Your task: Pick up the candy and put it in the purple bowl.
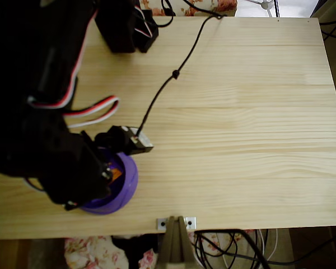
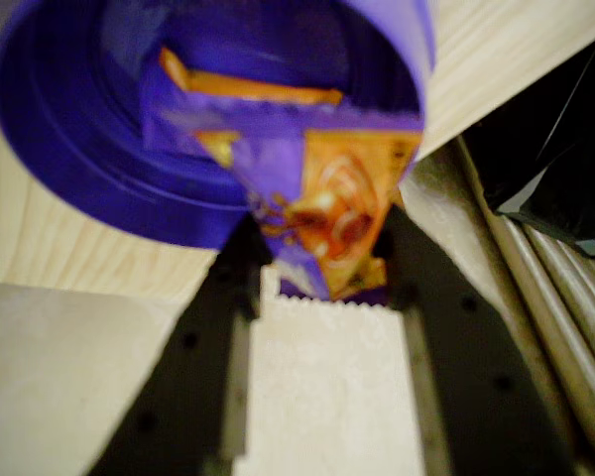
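The pincer (image 2: 322, 283) is clenched on the candy (image 2: 337, 213), gripping the lower end of the wrapper between its two black fingers (image 2: 228, 297), as the wrist view shows. The candy hangs forward over the purple bowl (image 2: 99, 198), its orange and purple wrapper crossing the bowl's near rim. This hold appears meant to carry the candy clear of the rim before letting it go inside.

In the overhead view the bowl (image 1: 129, 185) sits near the front edge of the tabletop (image 1: 241, 112), toward the front-left corner, largely covered by the black arm (image 1: 50, 140). A patch of orange (image 1: 116, 172) shows inside the bowl beneath the arm.

Contents of the bowl: a second wrapped piece (image 2: 248, 94), purple with an orange edge, lies against the far inner wall. Whether it rests flat on the floor cannot be told.

Judgement: the task stands at release, which is not yet made.
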Action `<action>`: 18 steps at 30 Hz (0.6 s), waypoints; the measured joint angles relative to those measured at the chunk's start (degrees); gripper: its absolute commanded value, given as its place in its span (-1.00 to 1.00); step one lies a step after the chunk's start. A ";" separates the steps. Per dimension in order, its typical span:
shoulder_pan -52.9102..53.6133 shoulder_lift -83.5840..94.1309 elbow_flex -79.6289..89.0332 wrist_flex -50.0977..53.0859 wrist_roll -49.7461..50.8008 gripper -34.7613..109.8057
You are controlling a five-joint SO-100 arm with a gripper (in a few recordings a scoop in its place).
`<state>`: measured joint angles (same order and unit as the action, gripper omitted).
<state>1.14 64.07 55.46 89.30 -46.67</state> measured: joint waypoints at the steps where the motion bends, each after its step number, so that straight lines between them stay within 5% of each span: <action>1: 0.26 0.00 0.00 0.00 -0.09 -0.31; 18: 2.55 0.00 -2.11 2.02 -0.35 -0.17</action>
<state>3.69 64.07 53.35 91.32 -47.02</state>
